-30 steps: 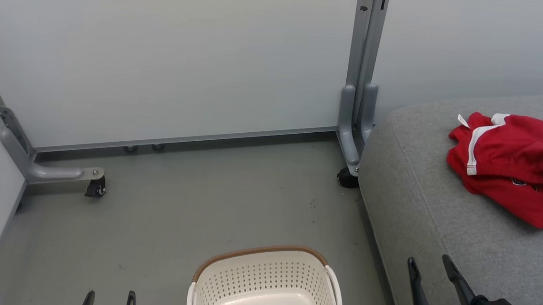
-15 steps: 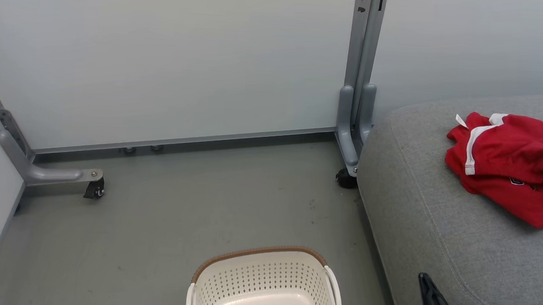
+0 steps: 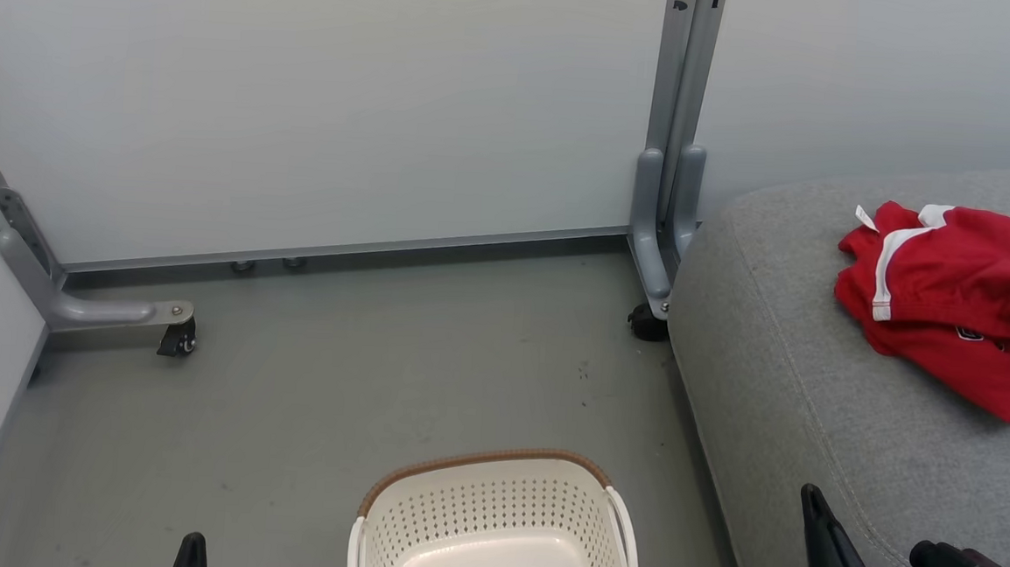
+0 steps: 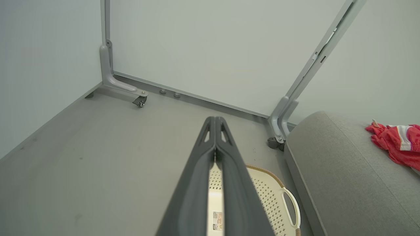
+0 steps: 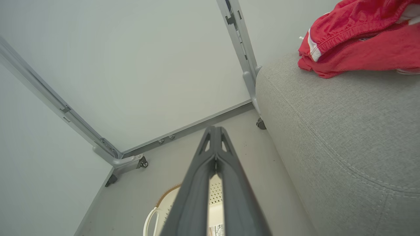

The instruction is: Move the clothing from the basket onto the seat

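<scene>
**Red kit up on the cushion**

The clothing (image 3: 951, 306) lay bunched on the seat (image 3: 813, 407), toward its far right. The basket (image 3: 491, 511) stood on the floor just left of the seat (a label sticker on its bottom). The left gripper (image 4: 215, 123) and right gripper (image 5: 215, 131) each had their fingers pressed flat together, tips touching.

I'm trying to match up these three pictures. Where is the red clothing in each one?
Head view: the red clothing lies at the right edge, on the grey seat.
Left wrist view: the clothing is at the far right edge, about halfway up.
Right wrist view: the clothing is in the top right corner.
Shared landmark: the grey metal post with a small wheel at its foot, just left of the seat in all three.
</scene>
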Robot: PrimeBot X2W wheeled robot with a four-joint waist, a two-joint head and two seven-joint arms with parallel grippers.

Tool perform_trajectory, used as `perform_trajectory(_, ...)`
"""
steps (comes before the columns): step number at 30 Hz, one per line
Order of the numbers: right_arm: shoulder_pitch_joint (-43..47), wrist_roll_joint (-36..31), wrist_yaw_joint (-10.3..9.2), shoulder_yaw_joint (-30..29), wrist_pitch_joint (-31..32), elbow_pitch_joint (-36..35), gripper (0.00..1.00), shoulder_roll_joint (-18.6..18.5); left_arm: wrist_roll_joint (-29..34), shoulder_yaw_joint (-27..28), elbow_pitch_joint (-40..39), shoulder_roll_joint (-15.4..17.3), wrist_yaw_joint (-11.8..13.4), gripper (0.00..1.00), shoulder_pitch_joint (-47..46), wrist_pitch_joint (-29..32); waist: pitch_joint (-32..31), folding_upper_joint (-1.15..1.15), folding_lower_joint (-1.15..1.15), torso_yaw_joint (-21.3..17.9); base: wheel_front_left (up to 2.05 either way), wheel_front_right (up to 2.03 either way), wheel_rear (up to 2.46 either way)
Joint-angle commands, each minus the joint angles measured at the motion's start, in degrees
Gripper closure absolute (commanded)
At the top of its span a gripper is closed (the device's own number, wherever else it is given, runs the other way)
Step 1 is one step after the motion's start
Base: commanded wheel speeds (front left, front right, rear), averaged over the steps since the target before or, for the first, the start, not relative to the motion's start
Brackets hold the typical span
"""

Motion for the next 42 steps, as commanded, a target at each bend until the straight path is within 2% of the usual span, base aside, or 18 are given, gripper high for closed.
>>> perform_trajectory(1,-2.2,2.5,-0.01,-0.4,0.4,-0.6,1.0,-0.3,-2.7,0.5,-0.2,0.6,-0.6,1.0,-2.2,0.4,0.1,0.0,0.0,0.1,0.0,0.0,0.0)
perform_trajectory(21,-6.0,20.1,-0.02,-2.3,4.5,0.9,1.0,-0.4,-20.6,1.5,2.4,1.0,-1.5,1.0,-8.2,4.5,1.6,0.0,0.0,0.7,0.0,0.0,0.0)
perform_trajectory(42,-9.5,35.3,-0.02,-4.2,8.2,2.2,1.0,-0.2,-36.1,2.7,4.7,1.2,-2.4,1.0,-13.5,8.3,3.2,0.0,0.0,1.3,0.0,0.0,0.0)
